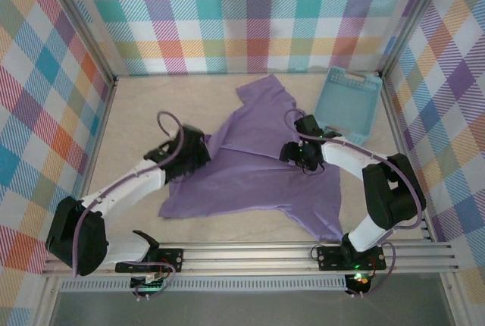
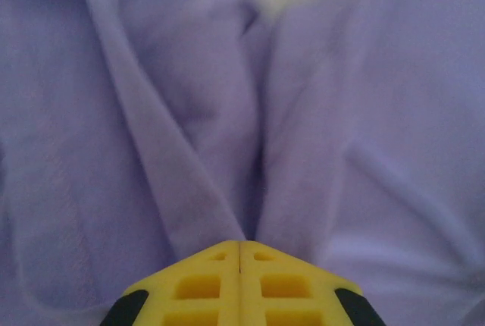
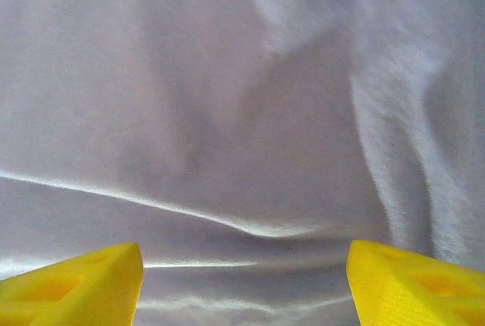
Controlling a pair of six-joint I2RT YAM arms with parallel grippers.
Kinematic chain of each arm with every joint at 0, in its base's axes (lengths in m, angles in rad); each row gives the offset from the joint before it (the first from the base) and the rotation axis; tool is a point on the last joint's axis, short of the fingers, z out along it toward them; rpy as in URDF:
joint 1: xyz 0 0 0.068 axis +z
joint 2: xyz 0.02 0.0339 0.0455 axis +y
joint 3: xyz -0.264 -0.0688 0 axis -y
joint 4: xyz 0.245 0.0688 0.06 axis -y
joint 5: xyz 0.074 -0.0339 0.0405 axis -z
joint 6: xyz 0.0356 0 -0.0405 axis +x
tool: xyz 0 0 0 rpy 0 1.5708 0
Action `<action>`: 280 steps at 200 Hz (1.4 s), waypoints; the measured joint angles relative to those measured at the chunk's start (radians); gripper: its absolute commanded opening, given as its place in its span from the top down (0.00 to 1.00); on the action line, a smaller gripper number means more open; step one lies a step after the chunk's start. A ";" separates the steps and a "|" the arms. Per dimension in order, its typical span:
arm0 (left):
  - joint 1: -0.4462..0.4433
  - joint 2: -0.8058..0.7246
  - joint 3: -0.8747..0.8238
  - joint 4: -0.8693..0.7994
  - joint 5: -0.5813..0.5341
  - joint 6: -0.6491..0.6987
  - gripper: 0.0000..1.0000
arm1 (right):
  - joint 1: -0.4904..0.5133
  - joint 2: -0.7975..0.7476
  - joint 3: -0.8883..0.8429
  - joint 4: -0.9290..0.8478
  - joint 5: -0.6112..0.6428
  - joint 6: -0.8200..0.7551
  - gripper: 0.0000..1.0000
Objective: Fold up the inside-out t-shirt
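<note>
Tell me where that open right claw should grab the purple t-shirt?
Probably the raised crease in the t-shirt beneath the right gripper, coming straight down: the cloth lies flat there, so that ridge gives something to pinch.

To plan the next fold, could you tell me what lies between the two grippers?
In the top view, a creased stretch of the t-shirt lies between the left gripper, shut on it, and the open right gripper.
</note>
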 measured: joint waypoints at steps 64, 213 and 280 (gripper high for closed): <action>-0.050 -0.285 -0.174 -0.142 -0.122 -0.103 0.54 | 0.115 0.097 0.293 -0.018 -0.035 -0.071 0.30; -0.055 0.227 0.010 -0.160 -0.107 0.024 0.71 | 0.227 0.618 0.768 -0.130 0.074 -0.135 0.49; 0.007 -0.033 -0.110 -0.250 -0.204 -0.021 0.77 | 0.147 0.616 0.722 -0.129 0.110 -0.135 0.75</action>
